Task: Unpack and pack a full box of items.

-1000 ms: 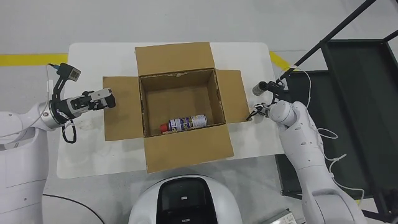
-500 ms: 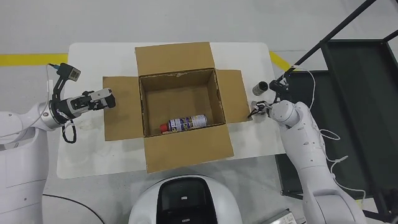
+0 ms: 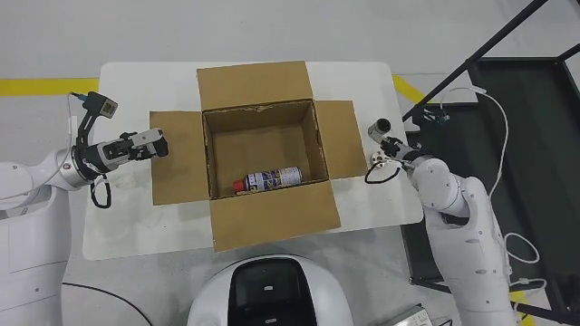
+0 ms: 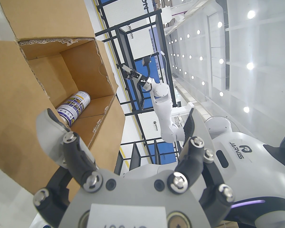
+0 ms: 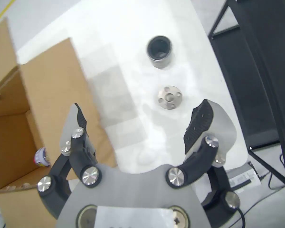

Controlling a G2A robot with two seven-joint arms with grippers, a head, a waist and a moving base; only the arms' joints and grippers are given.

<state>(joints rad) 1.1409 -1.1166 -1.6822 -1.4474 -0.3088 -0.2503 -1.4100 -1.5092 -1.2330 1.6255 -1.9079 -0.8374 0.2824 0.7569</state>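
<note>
The blue-and-white spray can [image 3: 267, 180] lies on its side in the open brown cardboard box [image 3: 258, 83], against its 6 o'clock wall. At the box's 9 o'clock, the left gripper [image 3: 159, 142] is spread wide and empty. At 3 o'clock, the right gripper [image 3: 388, 149] is likewise wide and empty, near a round silver metal flange [image 5: 169, 97] and a short dark cylinder [image 3: 378, 129].

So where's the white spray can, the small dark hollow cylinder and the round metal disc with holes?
White spray can [image 3: 268, 179]: top view, mid-body.
Small dark hollow cylinder [image 5: 160, 63]: right wrist view, side wall.
Round metal disc with holes [image 5: 169, 97]: right wrist view, centre.
</note>
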